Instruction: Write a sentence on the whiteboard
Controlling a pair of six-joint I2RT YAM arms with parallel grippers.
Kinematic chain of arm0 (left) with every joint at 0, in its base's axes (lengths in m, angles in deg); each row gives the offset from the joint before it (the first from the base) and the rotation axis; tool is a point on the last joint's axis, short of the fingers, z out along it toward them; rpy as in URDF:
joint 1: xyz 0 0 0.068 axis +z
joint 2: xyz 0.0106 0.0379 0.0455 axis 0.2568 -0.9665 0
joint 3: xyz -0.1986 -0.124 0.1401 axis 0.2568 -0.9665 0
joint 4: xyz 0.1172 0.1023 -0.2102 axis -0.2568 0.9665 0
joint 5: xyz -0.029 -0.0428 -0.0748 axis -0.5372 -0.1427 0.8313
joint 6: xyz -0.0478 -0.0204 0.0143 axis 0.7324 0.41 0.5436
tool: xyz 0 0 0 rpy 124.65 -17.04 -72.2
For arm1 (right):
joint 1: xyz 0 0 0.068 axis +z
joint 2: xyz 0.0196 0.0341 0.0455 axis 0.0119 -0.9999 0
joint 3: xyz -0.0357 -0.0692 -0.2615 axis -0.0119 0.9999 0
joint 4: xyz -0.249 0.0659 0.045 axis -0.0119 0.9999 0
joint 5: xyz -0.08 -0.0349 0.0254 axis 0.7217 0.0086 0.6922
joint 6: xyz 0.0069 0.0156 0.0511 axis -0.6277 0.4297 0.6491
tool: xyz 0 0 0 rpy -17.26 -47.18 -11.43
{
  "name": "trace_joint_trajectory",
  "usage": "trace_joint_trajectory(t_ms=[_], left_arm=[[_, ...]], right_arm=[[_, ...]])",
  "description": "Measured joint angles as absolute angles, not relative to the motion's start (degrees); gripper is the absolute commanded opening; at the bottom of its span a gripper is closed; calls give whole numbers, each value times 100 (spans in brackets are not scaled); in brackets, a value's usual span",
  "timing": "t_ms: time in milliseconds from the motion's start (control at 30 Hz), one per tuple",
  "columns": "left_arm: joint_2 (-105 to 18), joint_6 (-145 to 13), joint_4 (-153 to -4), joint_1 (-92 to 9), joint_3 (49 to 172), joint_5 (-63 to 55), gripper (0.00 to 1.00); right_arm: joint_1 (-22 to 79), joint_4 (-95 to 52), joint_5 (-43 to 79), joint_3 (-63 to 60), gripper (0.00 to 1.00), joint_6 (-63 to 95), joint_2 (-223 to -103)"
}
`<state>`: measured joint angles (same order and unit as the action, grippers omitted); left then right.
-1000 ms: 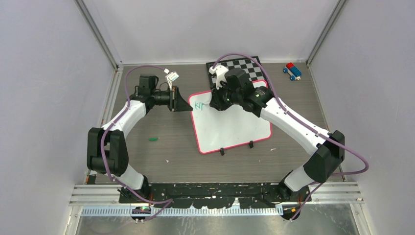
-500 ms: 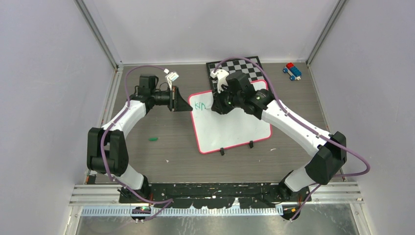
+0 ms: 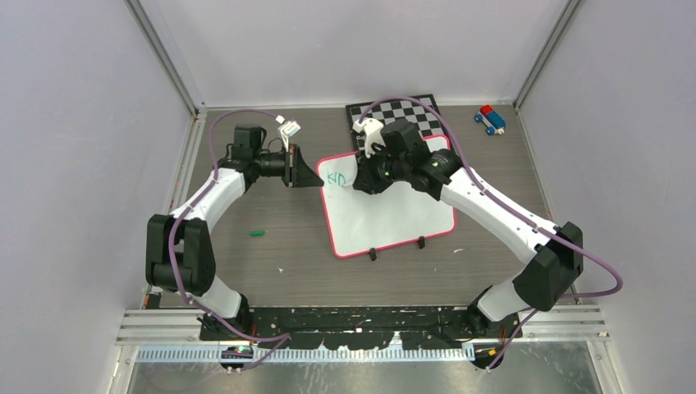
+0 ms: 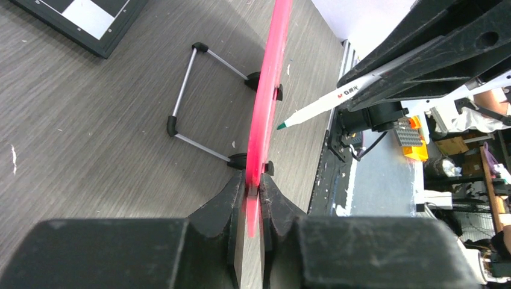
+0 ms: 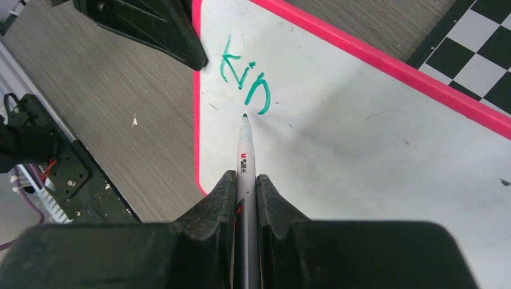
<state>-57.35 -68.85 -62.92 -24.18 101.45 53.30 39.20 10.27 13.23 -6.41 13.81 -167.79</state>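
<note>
The whiteboard (image 3: 394, 213) with its pink-red frame lies tilted on the table centre. Green lettering "kin" (image 3: 336, 176) stands at its top left corner; it also shows in the right wrist view (image 5: 247, 81). My left gripper (image 3: 316, 179) is shut on the board's left edge, which runs edge-on in the left wrist view (image 4: 265, 120). My right gripper (image 3: 359, 180) is shut on a green-tipped marker (image 5: 244, 156), whose tip sits just below the "n", close to the board. The marker also shows in the left wrist view (image 4: 325, 102).
A black-and-white chequered board (image 3: 414, 111) lies behind the whiteboard. A red and blue toy block (image 3: 490, 119) sits at the back right. A small green marker cap (image 3: 258, 233) lies on the table left of the board. A white plastic piece (image 3: 369, 131) sits by the right wrist.
The lettering has grown from "ki" plus a stroke to "kin". My right gripper with the marker shifted slightly toward the board's front. The left arm stayed still.
</note>
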Motion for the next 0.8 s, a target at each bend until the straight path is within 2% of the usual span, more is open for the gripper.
trace_joint_trajectory(t_ms=[167,300,600,800], left_arm=[[-5665,-6938,-6128,-2462,10145,5328,32],[-5592,-6981,-6037,-2497,10145,5330,37],[-5586,-7021,-6034,-2538,10073,5332,40],[-5586,-7021,-6039,-2630,10058,5332,33]], right_arm=[[3905,1051,1061,-641,0,1383,-16571],[3828,1051,838,-641,0,1405,-16331],[3242,911,298,-372,0,1744,-16215],[3223,789,173,-252,0,1877,-16215]])
